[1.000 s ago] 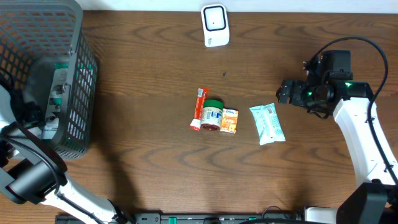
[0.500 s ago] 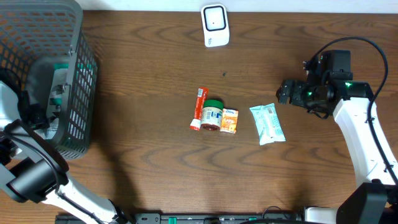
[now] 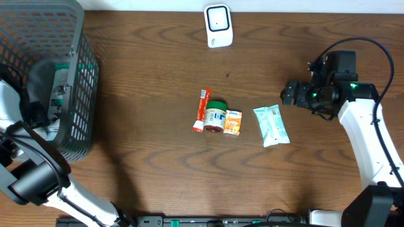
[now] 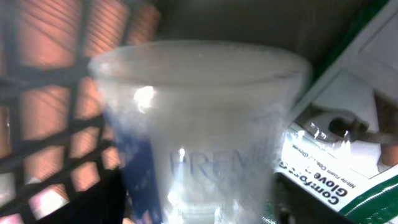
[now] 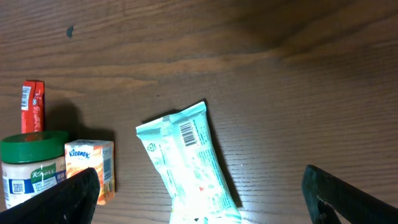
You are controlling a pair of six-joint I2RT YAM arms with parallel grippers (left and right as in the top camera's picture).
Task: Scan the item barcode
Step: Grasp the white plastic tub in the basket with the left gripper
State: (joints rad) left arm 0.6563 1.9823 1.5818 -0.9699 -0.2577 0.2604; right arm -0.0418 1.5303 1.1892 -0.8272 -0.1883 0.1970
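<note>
My left gripper [image 4: 199, 208] is down inside the dark mesh basket [image 3: 81, 94]. A translucent plastic cup [image 4: 199, 124] with faint blue print fills the left wrist view. It stands between the two dark fingers [image 4: 99, 202], and I cannot see whether they press on it. From overhead the arm partly hides that gripper. My right gripper [image 5: 202, 196] hangs open above the table, over a pale green packet [image 5: 189, 162] whose barcode faces up. The white scanner [image 3: 218, 25] stands at the table's far edge.
A white and green glove box [image 4: 336, 168] lies in the basket beside the cup. At mid-table lie a red tube [image 3: 201, 109], a green-lidded jar [image 3: 215, 116] and an orange tissue box [image 3: 233, 122], with the packet [image 3: 271, 125] to their right.
The left arm has shifted slightly inside the basket. The right arm and the items on the table have not moved.
</note>
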